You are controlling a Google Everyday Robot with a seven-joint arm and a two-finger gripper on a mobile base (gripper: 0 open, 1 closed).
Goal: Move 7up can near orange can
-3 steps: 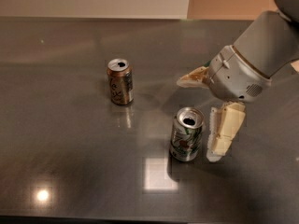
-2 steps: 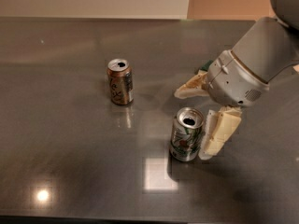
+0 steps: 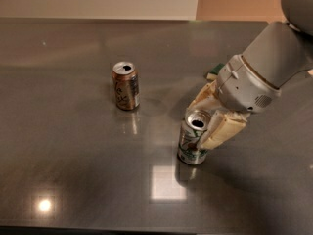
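The 7up can (image 3: 190, 146), silver-white with green markings, stands upright on the dark table, right of centre. My gripper (image 3: 198, 126) comes down from the right and straddles the can's top. One cream finger (image 3: 221, 130) is at the can's right side and the other (image 3: 200, 101) sits behind it, but the gripper is not yet shut on the can. The orange can (image 3: 126, 86), copper-brown with an open silver top, stands upright to the upper left, well apart from the 7up can.
The glossy dark grey table (image 3: 73, 170) fills the view, with light reflections at the front. A small green object (image 3: 214, 71) lies behind the arm, partly hidden by it. The table's far edge meets a pale wall.
The gripper moved left over the 7up can and its fingers, spread wide before, have closed in around the can. Both cans stand where they were.
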